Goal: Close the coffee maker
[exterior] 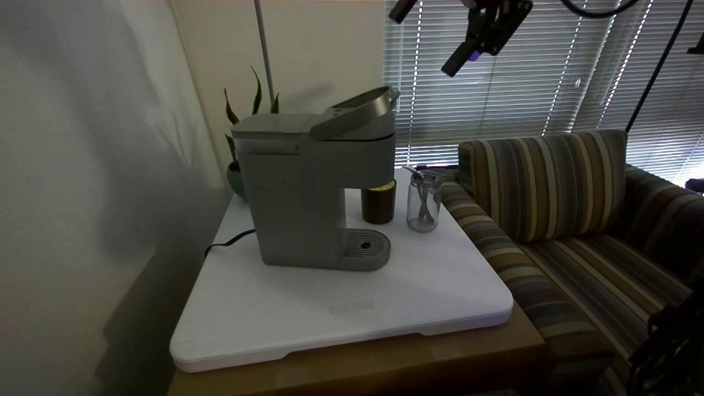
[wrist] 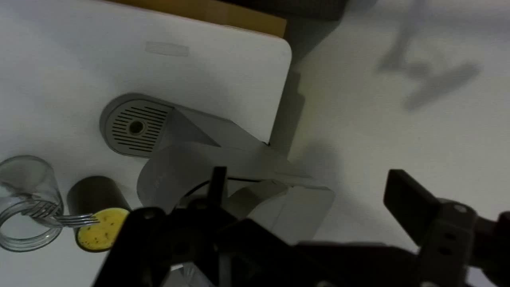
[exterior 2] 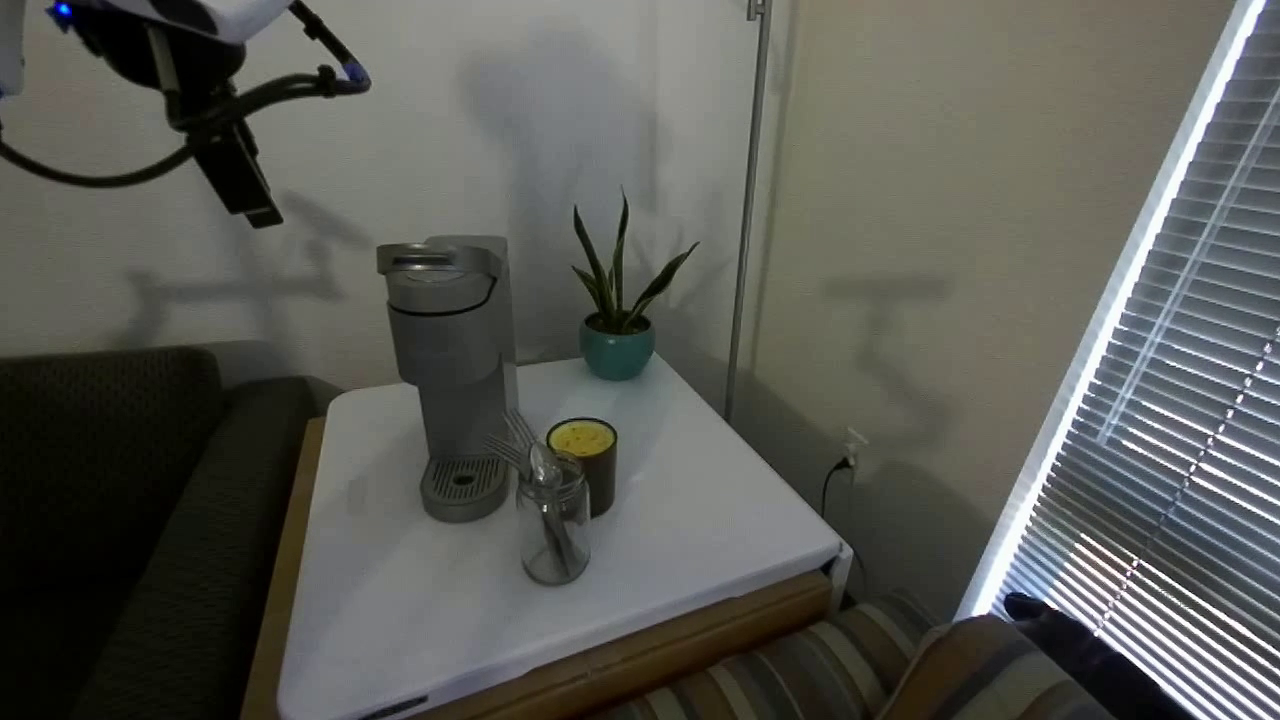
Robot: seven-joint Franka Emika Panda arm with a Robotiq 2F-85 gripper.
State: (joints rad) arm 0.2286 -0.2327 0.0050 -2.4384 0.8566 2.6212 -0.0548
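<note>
The grey coffee maker (exterior: pixel 297 192) stands upright on the white table (exterior: pixel 423 291). It also shows in an exterior view (exterior 2: pixel 455 350) and in the wrist view (wrist: pixel 175 167). Its top lid (exterior: pixel 357 113) slopes up toward the front, with a silver handle band along it and a dark seam below. My gripper (exterior: pixel 424 39) is open and empty, above the lid and apart from it. In the wrist view its spread fingers (wrist: pixel 308 179) frame the machine's rear top and the wall, and the near finger hides part of the lid.
A clear jar with cutlery (exterior 2: pixel 553 530) and a dark cup with a yellow top (exterior 2: pixel 590 460) stand beside the machine. A potted plant (exterior 2: pixel 617 350) stands at a table corner against the wall. A striped armchair (exterior: pixel 550 192) adjoins the table. A black cord (exterior: pixel 231 240) leaves the machine's rear.
</note>
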